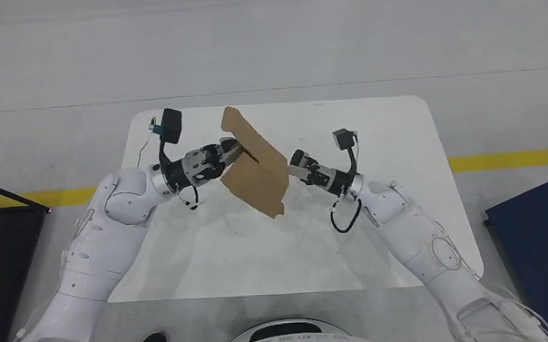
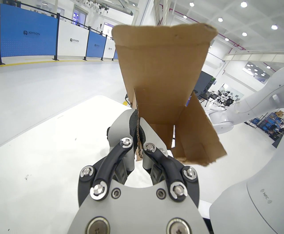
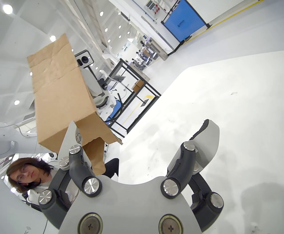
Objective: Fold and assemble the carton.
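**Top view: brown corrugated cardboard carton hangs on a single pinch**

The carton is half opened into a skewed sleeve and held off the surface above the far half of the white rectangular table, its upper end close to the far edge. One bottom flap hangs loose and unfolded.

The left gripper has its jaws pressed together on one thin wall of the carton, gripping only a narrow strip near the wall's edge, as the left wrist view shows. The right gripper sits just beside the carton's opposite side with its jaws spread wide and nothing between them. One finger is close against the cardboard; I cannot tell whether it touches.

The main risk, as I judge it, is the carton pivoting or slipping in that lone pinch, since its weight hangs well away from the grip. A push from the right gripper could flatten the sleeve or wrench the wall free rather than squaring it. The pinched strip could also crease or tear, and the loose flap could snag a spread finger.
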Controlling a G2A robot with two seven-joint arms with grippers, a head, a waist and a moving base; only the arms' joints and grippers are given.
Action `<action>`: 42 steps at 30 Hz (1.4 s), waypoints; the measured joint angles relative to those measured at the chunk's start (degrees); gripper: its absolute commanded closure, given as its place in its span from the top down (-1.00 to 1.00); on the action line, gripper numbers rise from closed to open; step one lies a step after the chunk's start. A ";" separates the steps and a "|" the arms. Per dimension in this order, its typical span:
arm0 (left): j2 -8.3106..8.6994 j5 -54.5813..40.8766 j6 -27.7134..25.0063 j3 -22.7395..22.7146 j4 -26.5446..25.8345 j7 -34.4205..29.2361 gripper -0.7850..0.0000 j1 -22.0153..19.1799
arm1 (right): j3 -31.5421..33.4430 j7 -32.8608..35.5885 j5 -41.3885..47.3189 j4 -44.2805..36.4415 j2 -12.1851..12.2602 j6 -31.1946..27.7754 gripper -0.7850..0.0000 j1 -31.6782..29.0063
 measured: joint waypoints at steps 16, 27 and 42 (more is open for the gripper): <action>0.23 -17.03 5.31 3.97 4.47 -8.08 -1.00 -0.38 | 0.76 -0.13 -3.28 -2.36 0.37 1.37 1.00 -1.06; 0.33 -33.03 13.34 6.25 7.50 -18.88 -1.00 -1.17 | 4.56 -5.94 -8.95 -4.59 1.06 2.73 1.00 -3.52; -0.21 -52.14 20.98 5.68 8.99 -26.42 -1.00 -0.91 | 7.66 -6.07 -3.17 -6.37 1.88 -1.82 1.00 -6.02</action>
